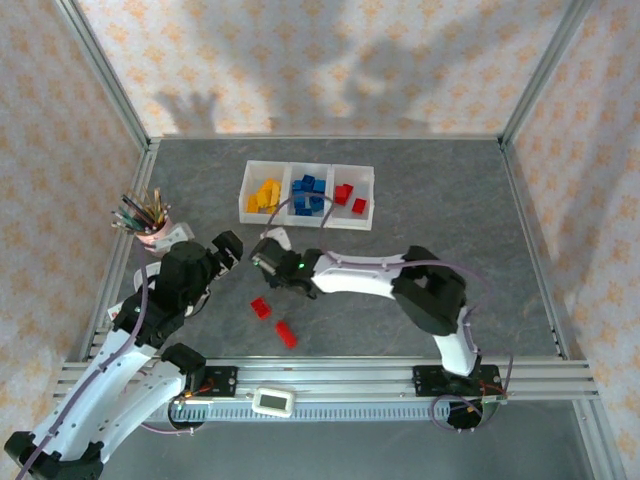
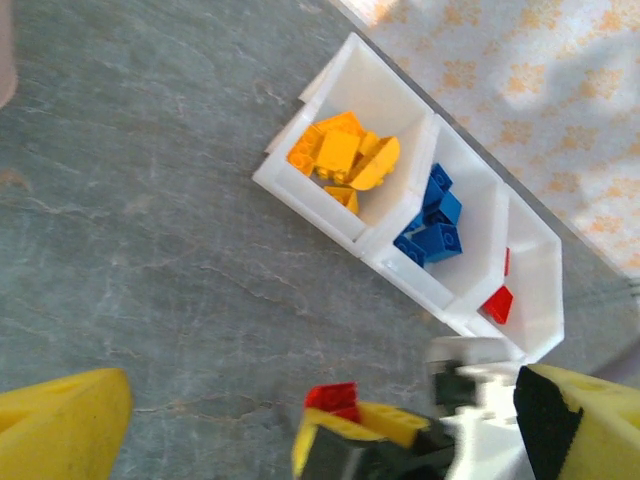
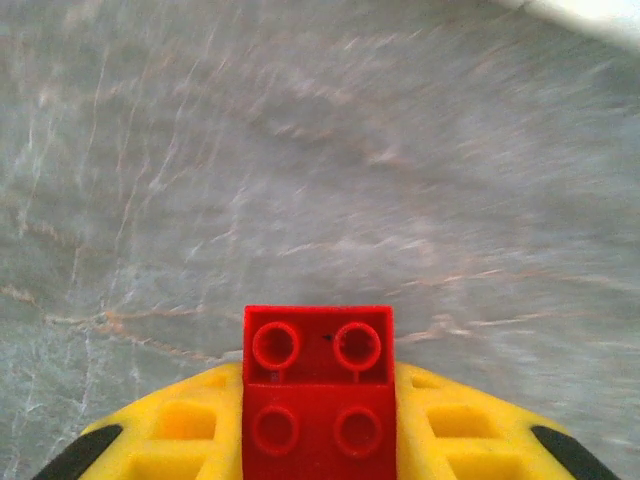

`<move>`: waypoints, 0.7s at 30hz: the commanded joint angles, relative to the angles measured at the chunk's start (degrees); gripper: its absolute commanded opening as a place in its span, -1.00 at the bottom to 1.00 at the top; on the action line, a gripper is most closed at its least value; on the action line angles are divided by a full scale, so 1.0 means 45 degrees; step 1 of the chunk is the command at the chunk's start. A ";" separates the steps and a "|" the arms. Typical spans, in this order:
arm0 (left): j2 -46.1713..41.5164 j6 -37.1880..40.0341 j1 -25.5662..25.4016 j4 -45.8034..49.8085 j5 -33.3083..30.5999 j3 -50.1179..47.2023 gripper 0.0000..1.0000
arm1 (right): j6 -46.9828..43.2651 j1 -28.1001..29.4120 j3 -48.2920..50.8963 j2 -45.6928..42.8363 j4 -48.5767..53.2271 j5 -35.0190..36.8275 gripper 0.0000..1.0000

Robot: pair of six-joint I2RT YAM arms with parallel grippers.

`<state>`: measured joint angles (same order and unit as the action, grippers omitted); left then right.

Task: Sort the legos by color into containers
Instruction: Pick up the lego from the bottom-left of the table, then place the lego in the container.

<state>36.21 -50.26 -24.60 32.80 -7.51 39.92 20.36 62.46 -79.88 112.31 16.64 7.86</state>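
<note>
A red lego [image 3: 318,385] with its studs facing the camera is pinched between the yellow fingers [image 3: 180,425] of my right gripper [image 1: 268,260], which is shut on it just above the table, left of centre. The same red lego [image 2: 335,397] shows in the left wrist view at the tip of the right gripper. My left gripper [image 1: 228,250] hangs open beside it, its yellow fingers [image 2: 60,430] wide apart and holding nothing. Two more red legos [image 1: 261,307] [image 1: 286,333] lie on the table nearer the arm bases. The containers [image 1: 246,190] stand behind, holding yellow legos [image 2: 343,155], blue legos [image 2: 432,220] and red legos [image 2: 499,303].
A pink cup of pencils [image 1: 150,228] stands at the left, close to the left arm. Aluminium frame rails [image 1: 300,380] run along the near edge and the sides. The two grippers are very close together.
</note>
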 commanded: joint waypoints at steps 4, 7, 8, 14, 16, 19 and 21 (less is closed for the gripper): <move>0.1105 0.0930 0.0058 -0.2153 0.1538 -0.0153 0.98 | -0.0199 -0.2048 0.1158 -0.2337 -0.0275 0.0954 -0.48; 0.2017 0.1233 0.0047 -0.3026 0.2296 -0.0177 0.98 | -0.0534 -0.3216 0.1247 -0.2702 -0.0338 0.0955 -0.47; 0.2323 0.1282 0.0061 -0.3279 0.2489 -0.0170 0.98 | -0.0651 -0.3557 0.1220 -0.2731 -0.0386 0.0992 -0.47; 0.3934 0.1682 -0.0046 -0.4764 0.3388 0.0159 0.98 | -0.1313 -0.5335 0.0244 -0.1894 -0.0674 0.1346 -0.47; 0.4459 0.1735 -0.0174 -0.5135 0.3500 0.0409 0.98 | -0.1441 -0.5764 -0.0151 -0.1415 -0.0858 0.1454 -0.47; 0.5042 0.1774 -0.0406 -0.5747 0.3602 0.0614 0.98 | -0.1420 -0.6358 -0.0838 -0.0500 -0.0995 0.1191 -0.47; 0.5408 0.1813 -0.0491 -0.5894 0.3582 0.0792 0.98 | -0.1504 -0.6587 -0.1460 0.0195 -0.0943 0.1200 -0.47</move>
<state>59.44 -43.48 -26.22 10.96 7.40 40.66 14.90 34.04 -83.33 109.84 13.02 12.05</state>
